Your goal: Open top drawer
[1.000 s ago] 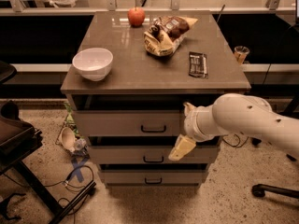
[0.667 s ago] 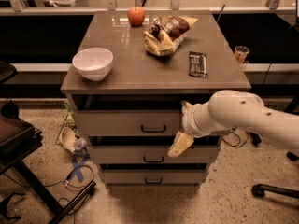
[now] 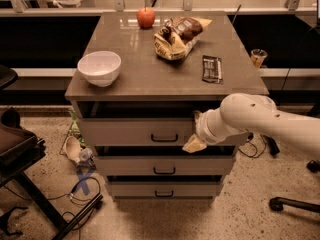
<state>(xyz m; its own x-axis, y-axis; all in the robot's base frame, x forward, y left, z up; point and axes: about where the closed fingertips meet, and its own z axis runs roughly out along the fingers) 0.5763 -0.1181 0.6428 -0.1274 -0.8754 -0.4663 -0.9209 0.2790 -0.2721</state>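
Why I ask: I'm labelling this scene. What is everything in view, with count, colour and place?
cabinet: one, grey-beige, centre
top drawer: one, grey-beige, dark handle, directly under the cabinet top
lower drawers: two, grey-beige, below the top drawer
bowl: one, white, cabinet top, left
apple: one, red, cabinet top, back
snack bag: one, tan and brown, cabinet top, beside the apple
wrapped bar: one, dark, cabinet top, right
cables: several, dark, floor, left
arm: one, white, reaching in from right
gripper: one, tan, at the top drawer's front, right of its handle

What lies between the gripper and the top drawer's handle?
Only the top drawer's bare front, in the camera view; the gripper is beside the handle.
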